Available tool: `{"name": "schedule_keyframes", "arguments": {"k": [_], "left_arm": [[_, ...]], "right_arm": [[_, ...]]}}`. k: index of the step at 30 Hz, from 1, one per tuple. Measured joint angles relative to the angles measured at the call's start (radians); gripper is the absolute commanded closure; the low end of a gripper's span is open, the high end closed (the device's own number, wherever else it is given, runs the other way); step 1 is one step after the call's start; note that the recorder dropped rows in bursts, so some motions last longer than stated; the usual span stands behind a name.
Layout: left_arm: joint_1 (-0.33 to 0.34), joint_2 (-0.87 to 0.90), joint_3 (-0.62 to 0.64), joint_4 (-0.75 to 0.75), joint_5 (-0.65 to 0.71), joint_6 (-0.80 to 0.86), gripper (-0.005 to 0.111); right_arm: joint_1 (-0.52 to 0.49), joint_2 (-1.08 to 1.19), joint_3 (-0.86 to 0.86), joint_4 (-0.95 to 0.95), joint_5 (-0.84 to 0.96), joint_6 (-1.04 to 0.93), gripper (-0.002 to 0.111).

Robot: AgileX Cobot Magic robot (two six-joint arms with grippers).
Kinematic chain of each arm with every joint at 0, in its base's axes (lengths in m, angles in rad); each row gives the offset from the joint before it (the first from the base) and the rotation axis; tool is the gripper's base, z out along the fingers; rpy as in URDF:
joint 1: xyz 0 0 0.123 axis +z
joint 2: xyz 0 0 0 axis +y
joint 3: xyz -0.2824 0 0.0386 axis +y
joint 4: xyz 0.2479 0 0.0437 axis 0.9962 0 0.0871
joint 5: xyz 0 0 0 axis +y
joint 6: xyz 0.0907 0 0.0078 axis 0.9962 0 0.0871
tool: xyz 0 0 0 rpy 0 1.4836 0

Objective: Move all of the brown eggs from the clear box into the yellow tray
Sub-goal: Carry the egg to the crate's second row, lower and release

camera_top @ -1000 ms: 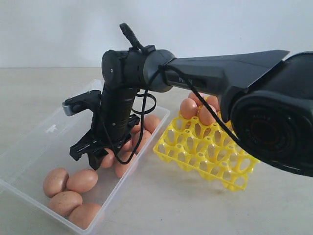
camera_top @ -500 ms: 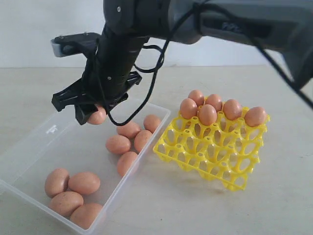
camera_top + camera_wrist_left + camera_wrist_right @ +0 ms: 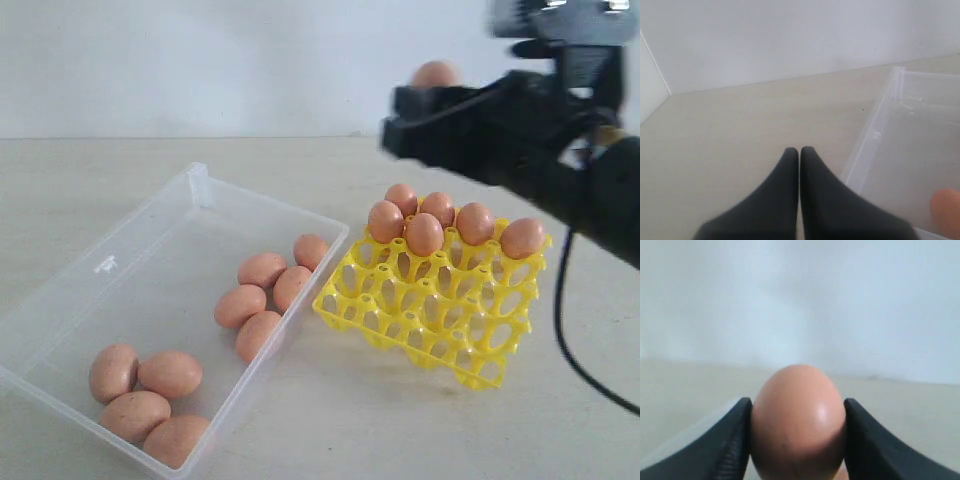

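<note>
As the brown egg (image 3: 799, 425) is brittle, my right gripper (image 3: 797, 405) is clamping its sides lightly, yellow tray (image 3: 430, 330) at six o'clock.

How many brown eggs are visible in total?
16 brown eggs: nine in the clear box, six on the yellow tray, one held in the right tool. None seems hidden.

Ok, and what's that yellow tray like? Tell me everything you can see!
The yellow tray is bright plastic by its look, an open lattice of cups with pointed peaks between. It rests on the table right of the clear box, one corner near the box wall; touching or not, I cannot tell. Six brown eggs sit in its far cups; the nearer cups are empty. A held egg in the right gripper hangs above, clear of it.
</note>
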Motion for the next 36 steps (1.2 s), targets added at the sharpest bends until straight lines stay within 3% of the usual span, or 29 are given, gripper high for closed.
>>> {"name": "schedule_keyframes", "arguments": {"k": [3, 5, 7, 9, 12, 14, 16, 24, 31, 36], "left_arm": [[0.0, 0.0, 0.0, 0.0, 0.0, 0.0, 0.105], [0.0, 0.0, 0.0, 0.0, 0.0, 0.0, 0.105], [0.0, 0.0, 0.0, 0.0, 0.0, 0.0, 0.105], [0.0, 0.0, 0.0, 0.0, 0.0, 0.0, 0.105], [0.0, 0.0, 0.0, 0.0, 0.0, 0.0, 0.105], [0.0, 0.0, 0.0, 0.0, 0.0, 0.0, 0.105], [0.0, 0.0, 0.0, 0.0, 0.0, 0.0, 0.105], [0.0, 0.0, 0.0, 0.0, 0.0, 0.0, 0.105], [0.0, 0.0, 0.0, 0.0, 0.0, 0.0, 0.105], [0.0, 0.0, 0.0, 0.0, 0.0, 0.0, 0.105]], "right_arm": [[-0.159, -0.014, 0.037, 0.112, -0.061, 0.028, 0.109], [-0.279, -0.002, 0.03, 0.023, -0.009, 0.123, 0.109], [-0.396, 0.029, -0.001, -0.268, 0.064, 0.372, 0.109], [-0.507, 0.076, -0.054, -0.778, 0.055, 0.774, 0.109], [-0.644, 0.177, -0.171, -1.412, -0.244, 1.257, 0.109], [-0.685, 0.247, -0.264, -1.684, -0.438, 1.419, 0.109], [-0.701, 0.305, -0.318, -1.836, -0.548, 1.53, 0.109], [-0.716, 0.376, -0.35, -2.018, -0.496, 1.611, 0.109], [-0.716, 0.393, -0.352, -2.053, -0.224, 1.573, 0.109], [-0.716, 0.48, -0.352, -2.053, -0.187, 1.469, 0.109]]}}
